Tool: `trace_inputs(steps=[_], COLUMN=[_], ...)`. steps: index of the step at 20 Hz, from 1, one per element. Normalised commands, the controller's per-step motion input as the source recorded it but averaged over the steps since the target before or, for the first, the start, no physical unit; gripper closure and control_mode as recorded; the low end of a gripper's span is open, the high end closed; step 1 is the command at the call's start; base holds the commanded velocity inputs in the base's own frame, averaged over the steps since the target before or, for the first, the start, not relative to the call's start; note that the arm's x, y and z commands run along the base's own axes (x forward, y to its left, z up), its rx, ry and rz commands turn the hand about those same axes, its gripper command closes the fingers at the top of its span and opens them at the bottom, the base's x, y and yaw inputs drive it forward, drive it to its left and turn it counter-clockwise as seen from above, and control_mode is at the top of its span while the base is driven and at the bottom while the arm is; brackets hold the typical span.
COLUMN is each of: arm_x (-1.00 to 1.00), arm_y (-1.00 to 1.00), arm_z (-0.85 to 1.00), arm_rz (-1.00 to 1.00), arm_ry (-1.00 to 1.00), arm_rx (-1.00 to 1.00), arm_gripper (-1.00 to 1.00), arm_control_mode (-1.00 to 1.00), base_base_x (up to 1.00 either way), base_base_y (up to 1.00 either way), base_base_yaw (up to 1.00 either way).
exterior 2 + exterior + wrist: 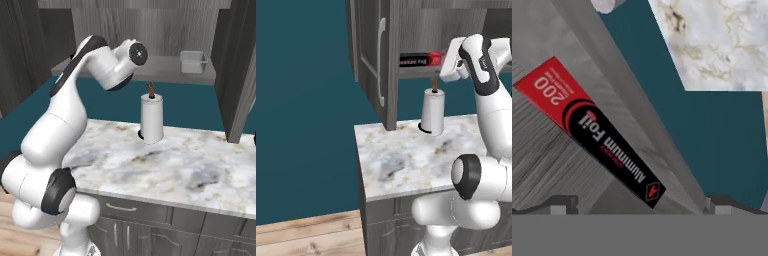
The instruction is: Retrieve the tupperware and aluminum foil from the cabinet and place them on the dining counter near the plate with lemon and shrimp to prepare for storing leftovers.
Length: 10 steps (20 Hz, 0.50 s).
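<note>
Left base view: the cabinet [387, 55] stands with its door swung open, the curved silver handle [380, 60] facing the camera. On the grey inner shelf [421, 71] lies the aluminum foil [420, 60], parallel to the shelf's front edge, its red end toward the arm's white hand, which is just right of that end. Below, a paper-towel roll [433, 112] stands upright near the back edge of a small marble worktop [411, 160].

Right base view: the same shelf holds the tupperware [193, 62], a clear container near the shelf's right end; the arm's upper joints hide the foil box here. The roll sits toward the worktop's rear edge.

Hand view: the foil box runs diagonally across the shelf floor, its red end toward the upper left and its black end toward the lower middle, just behind the shelf's front lip. The gripper [639, 206] has its jaws spread fully wide, one dark fingertip [562, 204] at either side of the box's black end, grasping nothing. Whether either tip touches the box cannot be made out. Part of the worktop shows at the upper right.
</note>
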Motion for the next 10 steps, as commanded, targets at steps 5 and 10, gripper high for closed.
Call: trace_inputs(steps=[5,10], arm_x=[0.48,0.46], arm_y=[0.0,0.06], arm_z=[0.0,0.0], arm_rz=[0.0,0.0], arm_ry=[0.04,0.03], arm_rx=[0.02,0.01], arm_gripper=[-1.0,-1.0], arm_control_mode=[-1.0,-1.0], base_base_x=[0.0,0.0], base_base_y=[0.0,0.0], base_base_yaw=[0.0,0.0])
